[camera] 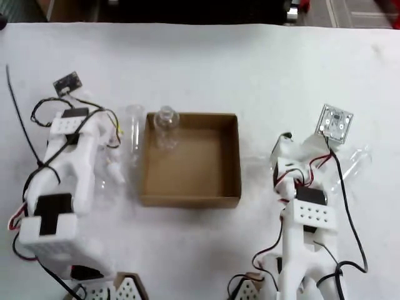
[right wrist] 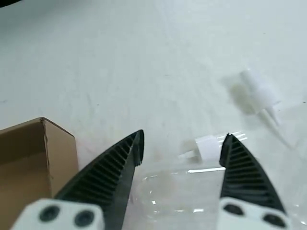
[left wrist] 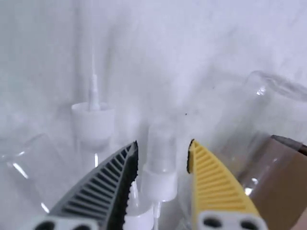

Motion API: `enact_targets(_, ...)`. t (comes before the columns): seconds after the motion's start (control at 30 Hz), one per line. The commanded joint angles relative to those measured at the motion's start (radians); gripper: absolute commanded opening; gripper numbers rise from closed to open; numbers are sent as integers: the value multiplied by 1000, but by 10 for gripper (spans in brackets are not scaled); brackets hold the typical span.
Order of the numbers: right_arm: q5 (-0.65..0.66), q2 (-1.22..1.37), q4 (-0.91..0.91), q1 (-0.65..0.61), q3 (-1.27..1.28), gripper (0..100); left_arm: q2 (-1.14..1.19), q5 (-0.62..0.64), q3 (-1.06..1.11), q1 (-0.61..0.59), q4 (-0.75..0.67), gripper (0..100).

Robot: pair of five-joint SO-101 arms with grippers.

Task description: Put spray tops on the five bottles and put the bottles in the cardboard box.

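Left hand [left wrist: 163,143] tilted down beside the cardboard box [camera: 190,201], jaws spread either side of a spray top [left wrist: 158,177] lying on the worktop; second spray top [left wrist: 93,120] just beyond. Right hand [right wrist: 183,134], jaws spread, above a clear bottle [right wrist: 175,194] lying on the worktop [camera: 250,62]; loose spray top [right wrist: 259,91] nearby. The open-topped box sits between the arms, with one boxed bottle [camera: 165,122] in its far corner nearer the left arm.

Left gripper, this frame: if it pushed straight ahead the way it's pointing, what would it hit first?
Probably the white spray top, which sits directly in line between the fingers of the open left gripper. Depth is hard to judge, so how near it is stays unclear.
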Motion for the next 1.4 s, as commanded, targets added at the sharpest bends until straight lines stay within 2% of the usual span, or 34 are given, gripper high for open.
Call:
enact_targets(0.0, 3, 2, -22, 5, -6, 233, 120, -40, -161, 16, 77, 166)
enact_targets(0.23, 3, 2, -24, 5, -6, 233, 251, -40, -370, 16, 265, 165)
enact_targets(0.53, 3, 2, -24, 7, -6, 233, 260, -40, -371, 82, 273, 163)
enact_targets(0.73, 3, 2, -24, 7, -6, 233, 260, -40, -371, 73, 270, 55)
enact_targets(1.0, 3, 2, -24, 7, -6, 233, 260, -41, -374, 59, 270, 46)
enact_targets(1.37, 3, 1, -62, -10, 21, 233, 119, -49, -565, 51, 491, 23)
